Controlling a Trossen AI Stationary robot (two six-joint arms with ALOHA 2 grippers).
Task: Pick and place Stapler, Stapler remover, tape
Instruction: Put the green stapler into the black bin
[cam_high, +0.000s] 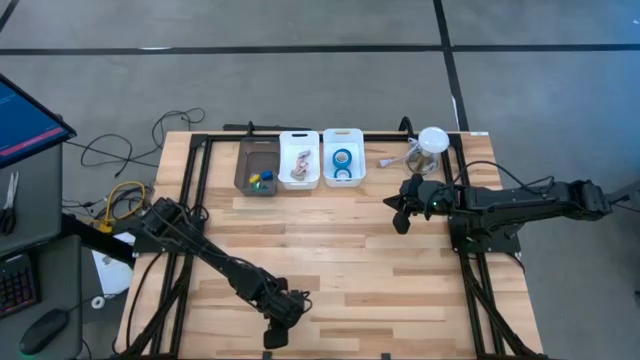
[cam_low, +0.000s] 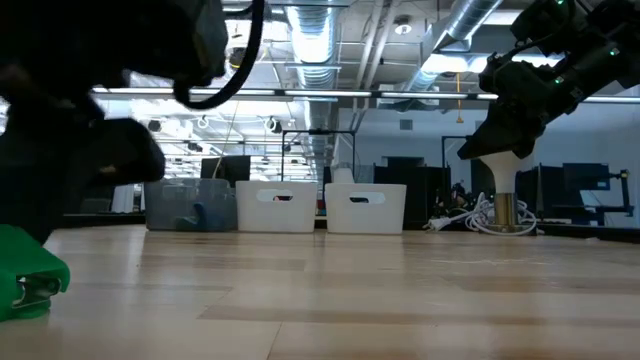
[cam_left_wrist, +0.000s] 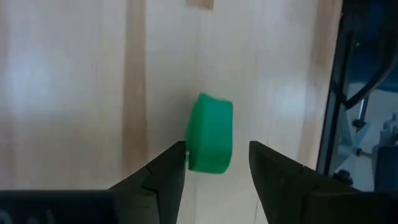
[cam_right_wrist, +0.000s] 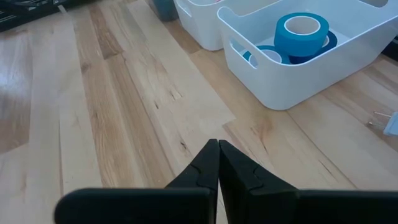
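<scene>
Left gripper (cam_left_wrist: 216, 163) is partly open over the green stapler (cam_left_wrist: 210, 133); right gripper (cam_right_wrist: 218, 153) hangs pinched together near the tape (cam_right_wrist: 301, 34) bin (cam_right_wrist: 283, 78). No writing legible.

Robotics lab, exposed ceiling ducts (cam_low: 330, 40), monitors (cam_low: 225, 168), concrete floor (cam_high: 300, 90)

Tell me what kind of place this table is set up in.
Probably a robotics lab or open workshop. The low view shows exposed ceiling ducts and rows of monitors behind the wooden table, and loose cables trail across the concrete floor.
</scene>
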